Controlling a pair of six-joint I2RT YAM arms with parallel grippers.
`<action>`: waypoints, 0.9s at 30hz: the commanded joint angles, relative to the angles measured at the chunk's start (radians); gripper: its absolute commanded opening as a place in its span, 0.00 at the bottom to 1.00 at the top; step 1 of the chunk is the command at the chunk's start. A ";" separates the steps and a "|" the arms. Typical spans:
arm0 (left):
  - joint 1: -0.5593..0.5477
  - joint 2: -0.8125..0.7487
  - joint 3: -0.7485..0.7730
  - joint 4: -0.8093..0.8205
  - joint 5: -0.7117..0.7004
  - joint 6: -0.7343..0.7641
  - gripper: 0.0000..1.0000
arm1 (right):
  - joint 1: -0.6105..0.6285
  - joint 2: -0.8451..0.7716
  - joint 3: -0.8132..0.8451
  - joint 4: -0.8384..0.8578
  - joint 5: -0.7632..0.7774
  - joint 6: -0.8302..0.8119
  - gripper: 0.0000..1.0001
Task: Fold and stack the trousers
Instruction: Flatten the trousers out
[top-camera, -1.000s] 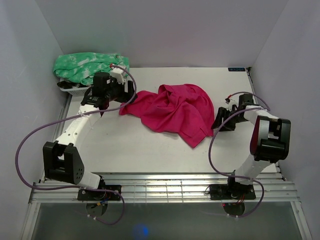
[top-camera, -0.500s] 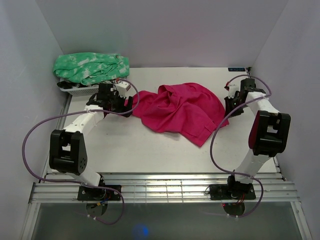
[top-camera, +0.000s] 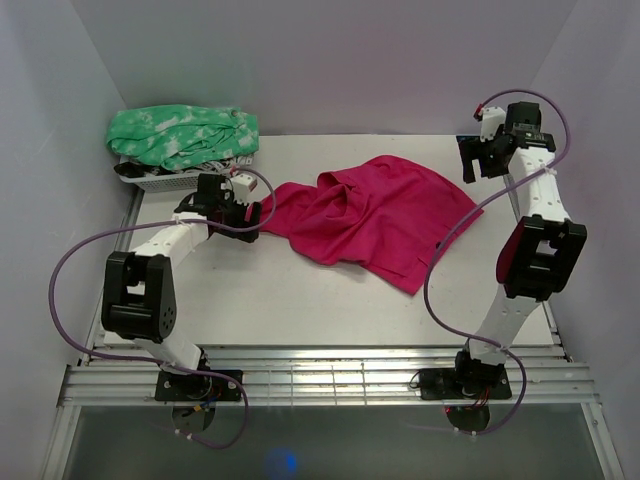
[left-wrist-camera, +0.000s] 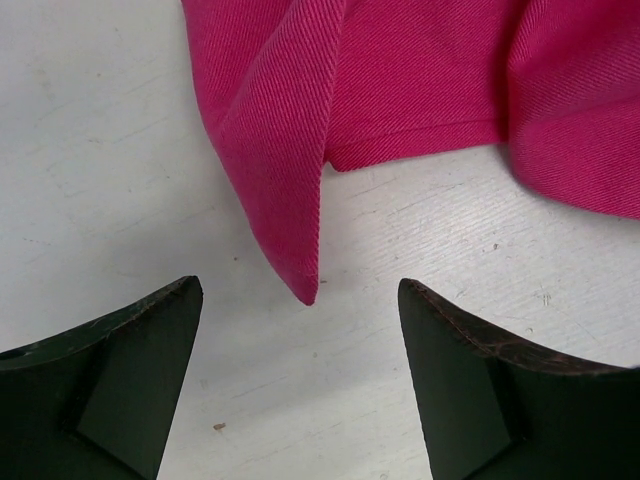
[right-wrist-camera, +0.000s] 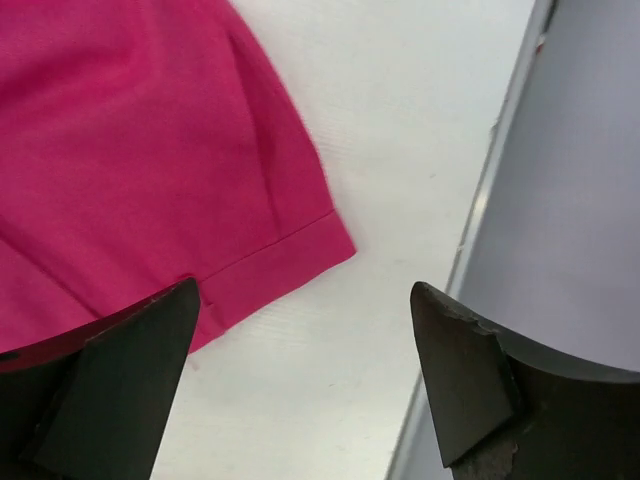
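Observation:
The magenta-pink trousers (top-camera: 365, 217) lie crumpled and partly spread across the middle of the white table (top-camera: 260, 290). My left gripper (top-camera: 250, 212) is open and empty, low over the table just left of the trousers' left tip; that pointed fabric corner (left-wrist-camera: 305, 285) lies just ahead of the open fingers. My right gripper (top-camera: 472, 160) is open and empty, raised near the far right corner. In the right wrist view a hemmed corner of the trousers (right-wrist-camera: 290, 255) lies below, ahead of the gap between the fingers.
A green-and-white mottled garment (top-camera: 180, 135) sits on a white basket (top-camera: 150, 180) at the back left. Grey walls close in the table on three sides; the right wall's base (right-wrist-camera: 480, 230) runs close to my right gripper.
My right arm has swung up and back toward the far right corner, leaving the trousers' right side spread wider. My left gripper has settled lower by the trousers' left tip.

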 joint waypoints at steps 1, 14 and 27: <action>0.011 0.003 -0.013 0.035 0.017 -0.025 0.90 | -0.036 -0.070 0.006 -0.187 -0.147 0.108 0.93; 0.050 0.047 -0.017 0.100 0.101 -0.108 0.86 | -0.067 -0.270 -0.723 -0.140 -0.700 0.239 0.85; 0.086 0.076 0.003 0.112 0.175 -0.139 0.83 | -0.010 -0.308 -1.082 0.255 -0.667 0.486 0.83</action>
